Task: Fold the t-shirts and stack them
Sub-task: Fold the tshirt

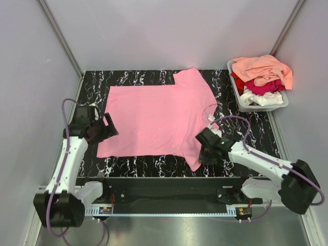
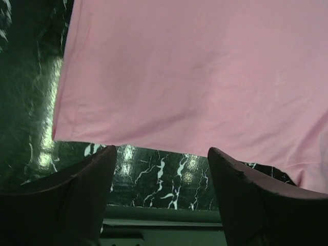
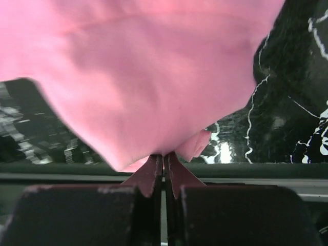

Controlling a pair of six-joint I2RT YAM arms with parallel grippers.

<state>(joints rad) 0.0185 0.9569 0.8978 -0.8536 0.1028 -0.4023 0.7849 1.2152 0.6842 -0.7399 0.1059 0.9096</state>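
Three pale walls (image 1: 169, 31) stand around one black, white-veined tabletop (image 1: 133, 166). One pink t-shirt (image 1: 154, 120) lies flat in its middle. One grey tub (image 1: 259, 107) at the far right corner holds a peach-orange tee (image 1: 264, 69), a crimson tee (image 1: 266, 87) and a white tee (image 1: 261, 97). The left gripper (image 2: 161, 154) has its jaws spread by the hem, holding nothing. The right gripper (image 3: 164, 159) has its jaws pressed together, pinching the near sleeve.

A grey tub (image 1: 281, 104) sits at the black marbled table's (image 1: 133, 78) far right corner.
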